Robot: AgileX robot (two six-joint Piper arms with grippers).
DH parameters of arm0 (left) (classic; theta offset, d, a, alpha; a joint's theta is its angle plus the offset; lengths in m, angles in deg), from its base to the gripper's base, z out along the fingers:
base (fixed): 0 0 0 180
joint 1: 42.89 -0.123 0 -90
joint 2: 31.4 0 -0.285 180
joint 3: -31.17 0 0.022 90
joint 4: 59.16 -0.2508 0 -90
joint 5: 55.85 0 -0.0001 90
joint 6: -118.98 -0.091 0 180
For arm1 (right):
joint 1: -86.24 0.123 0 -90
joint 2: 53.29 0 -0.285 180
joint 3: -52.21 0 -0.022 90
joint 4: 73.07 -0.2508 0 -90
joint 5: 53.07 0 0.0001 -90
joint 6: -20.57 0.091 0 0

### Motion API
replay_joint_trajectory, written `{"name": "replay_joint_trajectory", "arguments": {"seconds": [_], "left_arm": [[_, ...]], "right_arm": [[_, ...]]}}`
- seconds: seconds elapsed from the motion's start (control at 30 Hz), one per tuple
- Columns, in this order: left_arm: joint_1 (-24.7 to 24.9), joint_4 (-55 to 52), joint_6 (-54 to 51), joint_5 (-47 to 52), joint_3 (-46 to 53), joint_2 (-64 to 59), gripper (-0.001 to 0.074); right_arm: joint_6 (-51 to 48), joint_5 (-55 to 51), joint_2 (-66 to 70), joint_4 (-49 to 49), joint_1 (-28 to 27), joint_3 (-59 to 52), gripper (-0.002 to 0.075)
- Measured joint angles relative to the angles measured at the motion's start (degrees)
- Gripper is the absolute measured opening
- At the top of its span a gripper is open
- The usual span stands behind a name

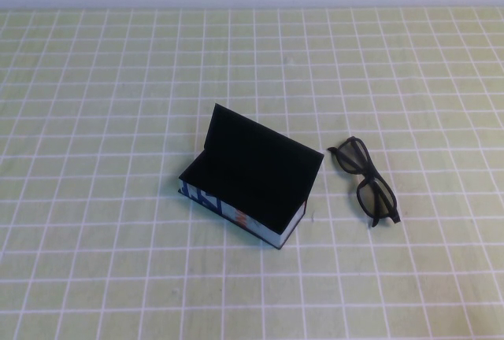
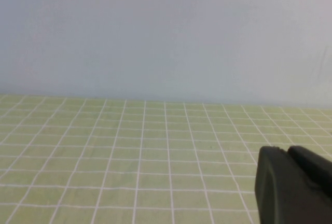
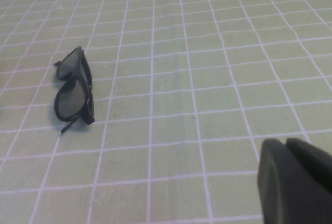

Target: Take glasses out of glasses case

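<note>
Glasses (image 1: 366, 181) lie folded on the worktop (image 1: 94, 120), just beside the glasses case (image 1: 250, 175) on its right, not touching it. They sit on the checked green cloth with lenses turned up on edge; right wrist view shows them (image 3: 74, 90) clear of anything else. Case stands w/ flap lid up, black lining showing, white-blue side panel w/ orange print facing the camera; nothing visible inside as far as I can see.

Neither arm shows in the high view. Right end effector (image 3: 295, 182) is clenched, holding nothing, well back from the glasses, low over the cloth. Left end effector (image 2: 293, 185) is over bare cloth facing the wall; it's closed, holding nothing.

Judging by this, the removal looks done, so the step in hand is prob. just parking. To do it well: keep both arms clear of the upright lid and don't brush the glasses on the way.
</note>
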Motion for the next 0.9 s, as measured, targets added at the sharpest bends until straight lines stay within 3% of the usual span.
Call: {"name": "replay_joint_trajectory", "arguments": {"seconds": [0.5,0.57,0.63,0.83,0.9], "left_arm": [[0.00,0.00,0.00,-0.55,0.00,0.00,-0.0004],[0.00,-4.12,3.02,-0.65,0.00,0.00,-0.0004],[0.00,-18.44,15.49,0.32,0.00,0.00,-0.0004],[0.00,-78.79,75.20,10.99,0.00,0.13,-0.0004],[0.00,-90.00,88.85,14.80,0.00,0.13,-0.0004]], "right_arm": [[0.00,0.00,0.00,0.00,0.00,0.00,-0.0017],[0.00,0.00,0.00,0.00,0.00,0.00,-0.0017],[0.00,0.00,0.00,0.00,0.00,0.00,-0.0017],[0.00,-0.05,0.00,-0.08,0.00,0.00,-0.0017],[0.00,-0.05,-0.10,-0.08,0.00,0.00,-0.0017]]}}
